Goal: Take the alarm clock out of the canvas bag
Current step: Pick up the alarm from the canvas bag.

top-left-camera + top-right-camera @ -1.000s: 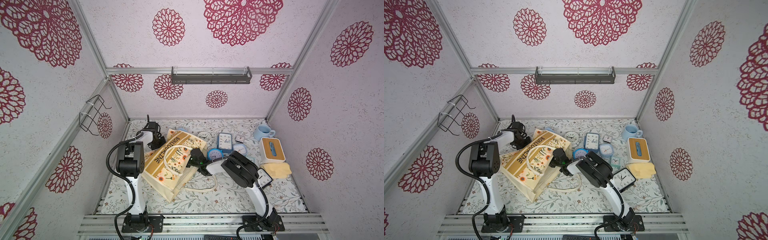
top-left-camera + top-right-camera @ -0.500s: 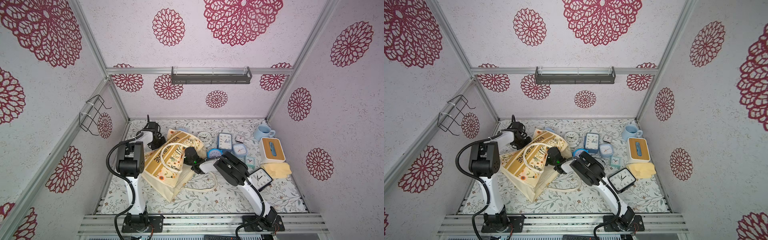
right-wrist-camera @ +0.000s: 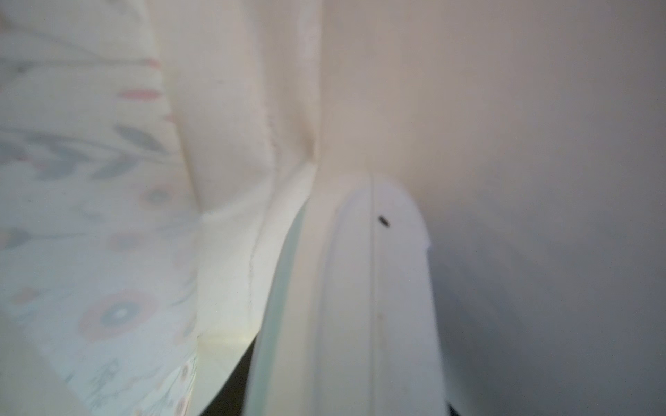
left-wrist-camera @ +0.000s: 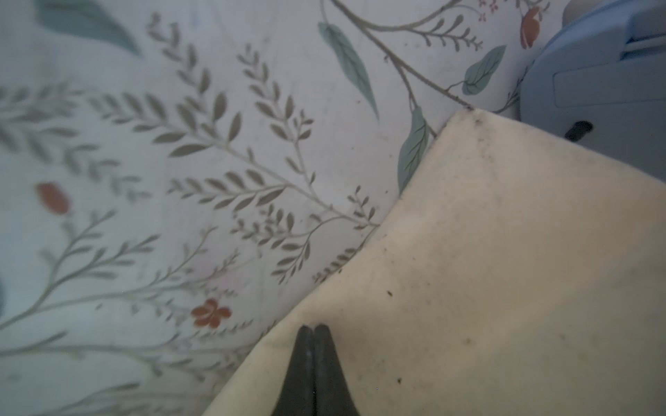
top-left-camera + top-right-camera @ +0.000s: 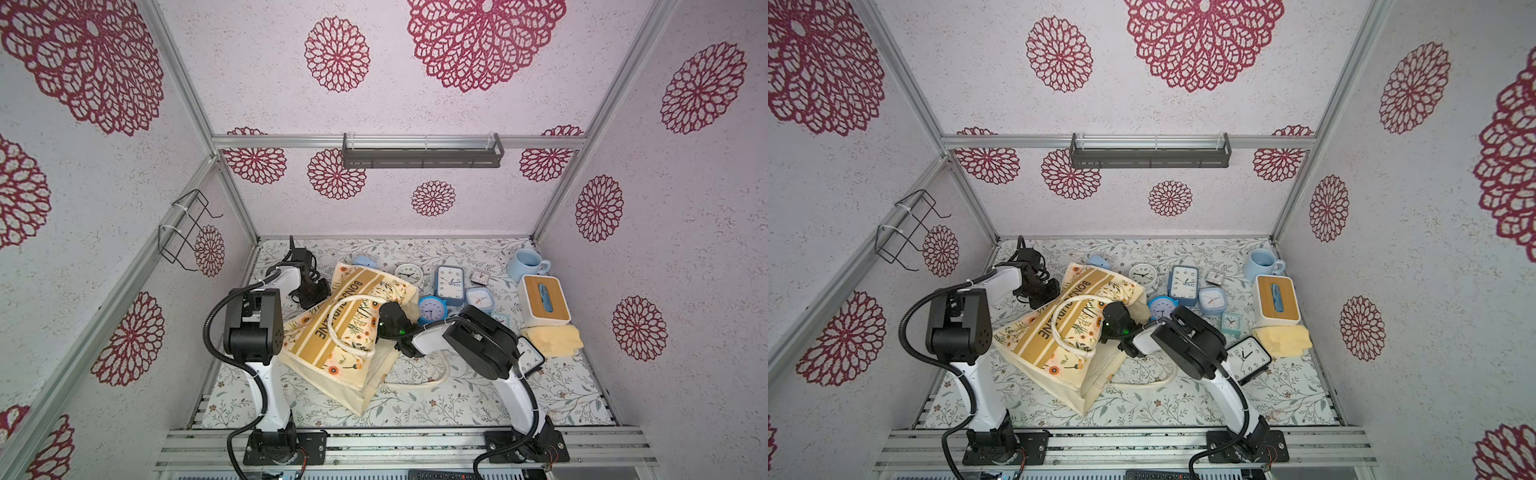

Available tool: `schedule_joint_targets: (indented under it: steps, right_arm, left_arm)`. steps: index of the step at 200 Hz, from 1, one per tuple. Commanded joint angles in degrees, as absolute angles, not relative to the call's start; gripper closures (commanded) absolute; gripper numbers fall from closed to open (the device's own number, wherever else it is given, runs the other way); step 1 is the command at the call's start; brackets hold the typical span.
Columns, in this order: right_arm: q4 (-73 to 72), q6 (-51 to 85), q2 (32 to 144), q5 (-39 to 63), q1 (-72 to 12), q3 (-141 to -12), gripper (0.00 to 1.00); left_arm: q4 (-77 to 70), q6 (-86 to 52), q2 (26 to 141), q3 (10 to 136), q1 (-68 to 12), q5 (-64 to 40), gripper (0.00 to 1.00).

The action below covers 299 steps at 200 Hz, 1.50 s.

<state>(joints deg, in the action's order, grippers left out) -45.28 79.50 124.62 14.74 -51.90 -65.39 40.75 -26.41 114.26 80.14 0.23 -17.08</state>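
Observation:
The canvas bag lies on its side on the table, its mustard stripes up and its mouth toward the right arm. My left gripper is at the bag's far left edge. In the left wrist view it is shut, pinching cream canvas. My right gripper reaches into the bag's mouth, its fingertips hidden by canvas in both top views. The right wrist view shows a white alarm clock edge-on inside the cream lining. Dark fingers press against both of its sides.
Right of the bag stand several clocks: a round blue, a blue rectangular, a white round, a black one. A blue mug, tissue box and yellow cloth sit at the right. A loose bag handle trails forward.
My right gripper has shifted slightly toward the front, and its jaws have narrowed. The bag and its handles have slid slightly toward the front and right. The left gripper has moved slightly toward the front.

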Motion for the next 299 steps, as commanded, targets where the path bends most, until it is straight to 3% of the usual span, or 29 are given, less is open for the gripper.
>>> schedule_joint_targets:
  steps: [1,47,72,101,136,173,231,278,299]
  right_arm:
    - [-36.58,75.85,116.32,14.25,-51.72,-62.11,0.68]
    - [-16.39,64.98,105.64,15.23,-51.98,-62.26,0.68]
    - [-7.72,58.67,103.98,14.87,-52.39,-69.06,0.7]
    - [2.49,50.87,105.18,14.59,-53.49,-82.17,0.72]
    - [9.26,47.9,109.19,16.41,-53.85,-94.52,0.72]
    - [12.38,46.92,111.58,15.6,-54.57,-100.78,0.72]
    - [15.99,46.76,114.99,12.98,-56.22,-106.27,0.73]
    - [16.34,47.01,116.19,12.39,-56.61,-109.2,0.73]
    - [15.83,47.37,116.19,12.39,-56.65,-109.33,0.73]
  left_arm:
    - [43.51,-27.5,107.12,78.36,4.72,-16.71,1.0]
    - [46.13,-26.15,95.93,77.83,9.68,-11.61,0.99]
    - [48.84,-26.58,87.55,80.88,7.17,-10.98,0.8]
    - [51.39,-28.13,75.81,81.34,-2.46,-3.42,0.6]
    - [56.75,-34.8,64.56,76.59,-10.59,-0.5,0.49]
    - [60.12,-38.76,57.79,76.59,-14.0,-3.65,0.35]
    - [62.18,-36.53,63.53,89.04,-17.93,-9.93,0.3]
    - [67.53,-30.83,68.19,88.99,-22.4,-4.61,0.29]
    - [68.98,-29.64,67.82,86.27,-22.69,0.21,0.33]
